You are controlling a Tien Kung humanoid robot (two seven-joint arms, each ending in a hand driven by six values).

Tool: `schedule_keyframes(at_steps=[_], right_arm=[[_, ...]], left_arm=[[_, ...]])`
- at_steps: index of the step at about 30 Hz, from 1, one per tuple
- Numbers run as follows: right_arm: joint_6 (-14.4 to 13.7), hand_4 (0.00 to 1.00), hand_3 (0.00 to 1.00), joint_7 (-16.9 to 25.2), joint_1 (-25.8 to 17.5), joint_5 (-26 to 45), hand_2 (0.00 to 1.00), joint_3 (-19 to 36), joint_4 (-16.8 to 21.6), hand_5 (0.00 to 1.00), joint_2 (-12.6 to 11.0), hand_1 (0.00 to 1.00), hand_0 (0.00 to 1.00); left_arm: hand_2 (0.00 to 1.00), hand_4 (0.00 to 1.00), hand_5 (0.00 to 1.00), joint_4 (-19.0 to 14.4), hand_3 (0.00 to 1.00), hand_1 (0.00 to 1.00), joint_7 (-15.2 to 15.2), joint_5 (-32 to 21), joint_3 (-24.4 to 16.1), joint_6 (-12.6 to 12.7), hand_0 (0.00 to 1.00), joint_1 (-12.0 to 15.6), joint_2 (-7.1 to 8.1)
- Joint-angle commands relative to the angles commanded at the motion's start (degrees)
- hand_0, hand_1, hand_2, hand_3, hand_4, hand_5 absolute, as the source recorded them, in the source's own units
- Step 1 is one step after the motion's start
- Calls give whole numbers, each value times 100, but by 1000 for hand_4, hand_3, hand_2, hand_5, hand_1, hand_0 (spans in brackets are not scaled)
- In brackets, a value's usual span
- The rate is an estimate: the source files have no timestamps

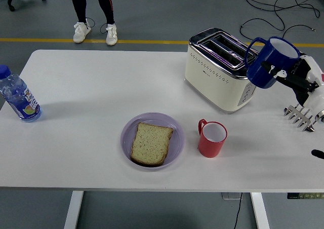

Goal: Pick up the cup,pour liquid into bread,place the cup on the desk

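From my seat I see the right hand (298, 79) at the far right edge of the table, its fingers wrapped round the blue cup (271, 63) and holding it clear of the white table (91, 97), just beside the right end of the toaster (223, 69). The cup's long axis is tilted, its base toward the lower left and its open mouth up and toward the right, so I can see a little of the pale inside at the rim. Its looped handle sticks out on the left, toward the toaster's top. The cup looks glossy, like glazed ceramic or enamel, deep blue outside and white within. The hand has white shell panels over black joints, and a row of metal prongs shows on the table just below it. The toaster is cream-bodied with a shiny chrome top and two slots, standing at an angle to the table's edges. Nearer me, a slice of bread (151, 143) with a brown crust and a porous crumb lies flat in a shallow lilac plate (126, 132), well apart from the held cup. A red mug (211, 138) stands upright just right of the plate, handle to the left, white inside. A clear plastic bottle (17, 96) with a blue cap stands at the far left edge.
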Motion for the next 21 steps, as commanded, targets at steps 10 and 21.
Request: schedule_keyframes(at_steps=[10, 21], right_arm=[[-316, 611, 574, 1150, -143, -678, 581, -224, -1118, 15, 289, 538, 573], [-431, 608, 575, 1280, -283, -1451, 578, -390, -1946, 44, 551, 542, 581]], left_arm=[[706, 308, 869, 0, 591, 691, 0, 45, -23, -2, 657, 38, 0], [706, 307, 876, 0, 591, 690, 5, 88, -11, -17, 657, 52, 0]])
